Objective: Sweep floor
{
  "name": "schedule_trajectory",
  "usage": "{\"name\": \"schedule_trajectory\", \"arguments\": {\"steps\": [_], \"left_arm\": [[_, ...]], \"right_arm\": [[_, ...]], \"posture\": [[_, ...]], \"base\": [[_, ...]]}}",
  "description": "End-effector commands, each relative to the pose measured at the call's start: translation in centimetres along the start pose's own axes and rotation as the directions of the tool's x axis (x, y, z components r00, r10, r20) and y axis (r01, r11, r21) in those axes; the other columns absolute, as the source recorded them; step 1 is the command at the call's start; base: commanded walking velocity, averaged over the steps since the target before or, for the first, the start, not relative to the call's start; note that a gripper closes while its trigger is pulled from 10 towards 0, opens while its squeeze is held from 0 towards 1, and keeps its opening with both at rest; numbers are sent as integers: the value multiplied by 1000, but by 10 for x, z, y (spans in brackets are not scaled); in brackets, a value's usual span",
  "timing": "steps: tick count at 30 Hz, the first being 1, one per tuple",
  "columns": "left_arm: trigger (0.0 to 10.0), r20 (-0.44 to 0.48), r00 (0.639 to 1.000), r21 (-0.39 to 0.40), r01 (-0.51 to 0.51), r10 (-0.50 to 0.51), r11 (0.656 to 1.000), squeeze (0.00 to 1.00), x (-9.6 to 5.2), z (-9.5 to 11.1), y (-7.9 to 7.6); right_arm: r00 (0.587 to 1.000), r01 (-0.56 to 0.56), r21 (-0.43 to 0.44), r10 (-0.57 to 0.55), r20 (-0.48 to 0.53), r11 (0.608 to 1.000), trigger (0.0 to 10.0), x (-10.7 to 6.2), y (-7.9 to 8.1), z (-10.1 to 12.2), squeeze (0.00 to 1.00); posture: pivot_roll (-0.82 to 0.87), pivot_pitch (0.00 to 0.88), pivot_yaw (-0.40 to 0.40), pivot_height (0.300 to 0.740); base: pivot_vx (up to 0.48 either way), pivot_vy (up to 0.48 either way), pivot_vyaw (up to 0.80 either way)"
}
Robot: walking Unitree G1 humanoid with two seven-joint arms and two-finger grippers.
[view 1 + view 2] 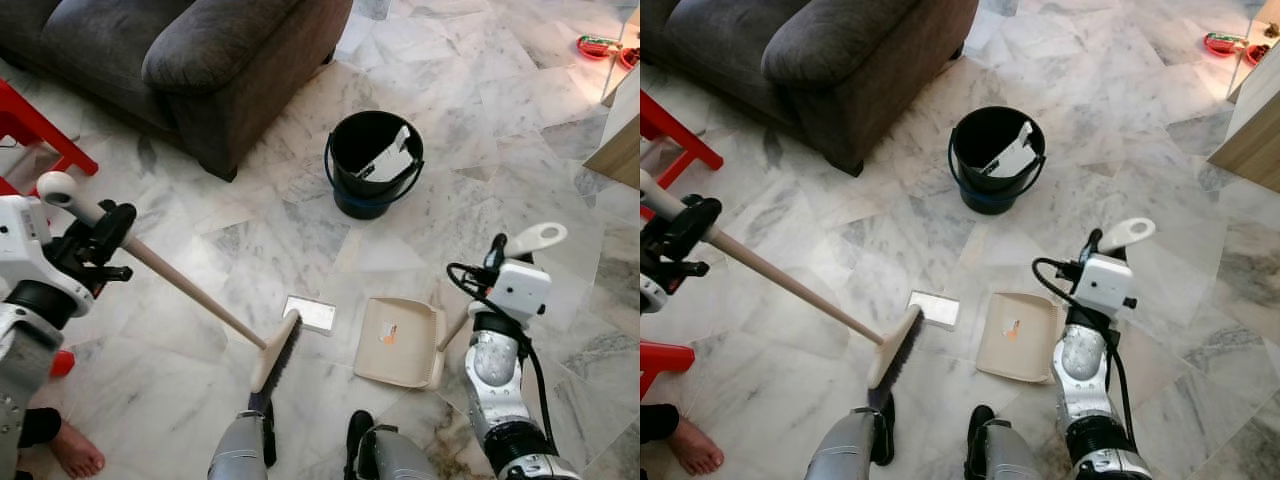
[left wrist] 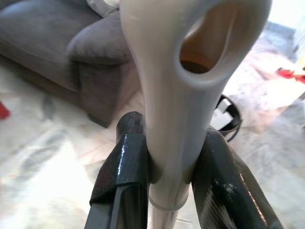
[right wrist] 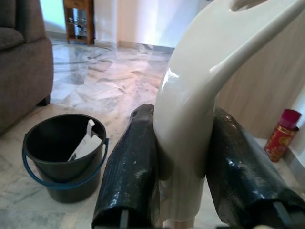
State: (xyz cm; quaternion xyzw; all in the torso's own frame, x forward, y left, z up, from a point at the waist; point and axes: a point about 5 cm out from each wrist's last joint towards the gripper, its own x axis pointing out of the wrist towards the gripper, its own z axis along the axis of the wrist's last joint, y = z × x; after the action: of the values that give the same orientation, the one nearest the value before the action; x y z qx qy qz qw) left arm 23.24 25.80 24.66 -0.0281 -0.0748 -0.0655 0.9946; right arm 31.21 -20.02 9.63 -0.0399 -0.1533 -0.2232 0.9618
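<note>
A: What is the room like from the head cameras?

B: A pale marble floor (image 1: 480, 130) with a grey sofa (image 1: 190, 60) at the back and a black bucket (image 1: 374, 163) holding white card. A small white card (image 1: 309, 313) lies on the floor between the broom's head and the cream dustpan (image 1: 398, 341), close to both.

A: And the arms?

B: The left gripper (image 1: 100, 232) clamps the upper part of the broom (image 1: 190, 290), whose brush end rests on the floor by the robot's feet. The right gripper (image 1: 1092, 245) grips the dustpan's handle. A person's bare foot (image 1: 75, 450) is at the lower left.

A: Left wrist view?

B: 2 black fingers (image 2: 125, 167) pinch the broom's cream handle end.

A: Right wrist view?

B: 2 fingers (image 3: 131, 176) squeeze the dustpan handle (image 3: 190, 129), with the bucket beyond and a red can (image 3: 282, 138) by the wall.
</note>
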Motion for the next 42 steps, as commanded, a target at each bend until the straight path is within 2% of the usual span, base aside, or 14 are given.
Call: {"name": "schedule_trajectory", "arguments": {"steps": [1, 4, 8, 12, 13, 14, 15, 17, 21, 26, 28, 33, 36, 42], "left_arm": [[10000, 25, 995, 88, -100, 98, 991, 0, -9, 10, 19], [10000, 43, 987, 124, -159, 154, 980, 0, -13, 11, 27], [10000, 35, 983, 155, -183, 179, 971, 0, -14, 6, 27], [10000, 3, 974, 253, -220, 227, 942, 0, -18, -7, 31], [10000, -16, 967, 321, -236, 254, 917, 0, -23, -15, 36], [10000, -16, 967, 321, -236, 254, 917, 0, -23, -15, 36], [10000, -29, 966, 368, -228, 257, 902, 0, -27, -21, 38], [10000, -30, 965, 388, -228, 260, 893, 0, -28, -23, 39], [10000, -55, 973, 478, -171, 224, 862, 0, -28, -30, 36], [10000, -51, 973, 533, -163, 223, 830, 0, -27, -30, 36], [10000, -43, 971, 653, -151, 236, 742, 0, -25, -29, 36], [10000, -8, 973, 690, -161, 230, 706, 0, -23, -28, 32], [10000, 2, 977, 685, -156, 212, 712, 0, -20, -32, 26], [10000, 78, 981, 678, -184, 179, 712, 0, -14, -30, 9]], "right_arm": [[996, -3, -7, 3, -89, 1000, 10000, -15, 0, -16, 0], [996, -7, -9, 6, -87, 1000, 10000, -13, 0, -16, 0], [996, -8, -9, 7, -86, 1000, 10000, -12, -1, -15, 0], [997, -7, -8, 6, -78, 1000, 10000, -10, -3, -14, 0], [997, -6, -10, 5, -76, 1000, 10000, -10, -4, -14, 0], [997, -6, -10, 5, -76, 1000, 10000, -10, -4, -14, 0], [997, -6, -12, 5, -76, 1000, 10000, -9, -5, -14, 0], [997, -6, -13, 5, -75, 1000, 10000, -10, -5, -14, 0], [997, -11, -17, 9, -76, 1000, 10000, -9, -7, -14, 0], [997, -13, -18, 11, -76, 1000, 10000, -9, -7, -14, 0], [997, -15, -19, 13, -75, 1000, 10000, -8, -8, -14, 0], [997, -18, -17, 17, -74, 1000, 10000, -8, -7, -14, 0], [997, -19, -17, 18, -74, 1000, 10000, -7, -7, -13, 0], [997, -19, -19, 18, -73, 1000, 10000, -6, -9, -13, 0]], "posture": [[297, 431, 20, 740], [298, 426, 16, 740], [294, 424, 14, 740], [282, 421, 15, 740], [279, 419, 13, 740], [279, 419, 13, 740], [278, 420, 13, 740], [276, 420, 11, 740], [271, 420, 6, 740], [269, 417, 4, 740], [269, 417, 2, 740], [266, 416, 0, 740], [262, 415, 1, 740], [260, 416, 0, 740]], "base": [[0, 0, 0], [0, 0, 0], [0, 0, 0], [0, 0, 0], [0, 0, 0], [0, 0, 0], [0, 0, 0], [0, 0, 0], [0, 0, 0], [0, 0, 0], [0, 0, 0], [0, 0, 0], [0, 0, 0], [0, 0, 0]]}}
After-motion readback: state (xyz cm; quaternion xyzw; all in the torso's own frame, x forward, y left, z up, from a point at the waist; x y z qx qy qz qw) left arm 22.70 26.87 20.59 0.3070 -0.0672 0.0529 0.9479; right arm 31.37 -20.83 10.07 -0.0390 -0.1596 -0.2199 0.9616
